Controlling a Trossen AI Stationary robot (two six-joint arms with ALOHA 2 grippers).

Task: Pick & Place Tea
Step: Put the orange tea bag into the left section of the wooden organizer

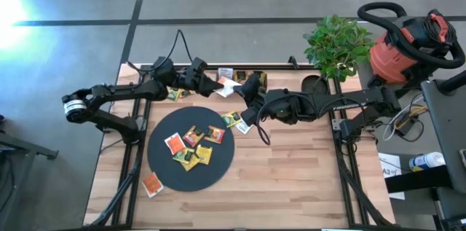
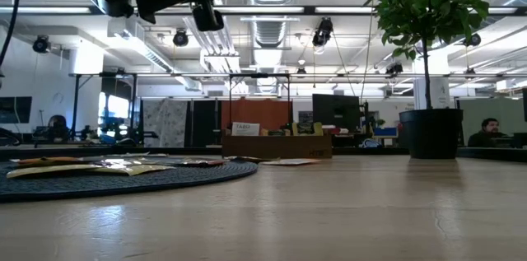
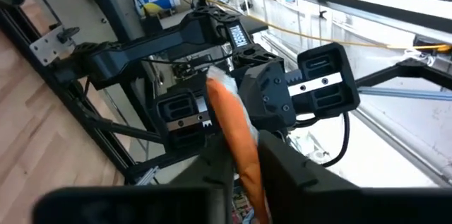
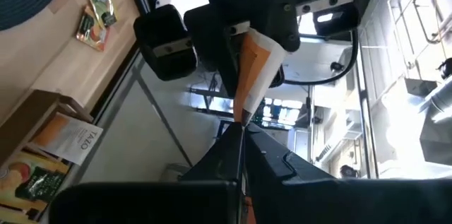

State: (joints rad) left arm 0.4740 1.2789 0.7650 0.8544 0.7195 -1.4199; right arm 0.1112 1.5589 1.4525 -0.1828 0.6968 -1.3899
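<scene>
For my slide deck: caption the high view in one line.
Both arms meet above the table's back edge, the left tool and right tool sharing one tea packet beyond the black disc of packets.

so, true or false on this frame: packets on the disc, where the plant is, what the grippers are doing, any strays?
1. Several tea packets lie on the black disc. True.
2. The potted plant stands on the disc. False: it stands at the table's far right corner.
3. The left gripper grips an orange held packet. True.
4. The right gripper is parked apart. False: it meets the left one at that same packet.
5. No packet lies off the disc. False: a loose packet lies on the wood beside it.
</scene>
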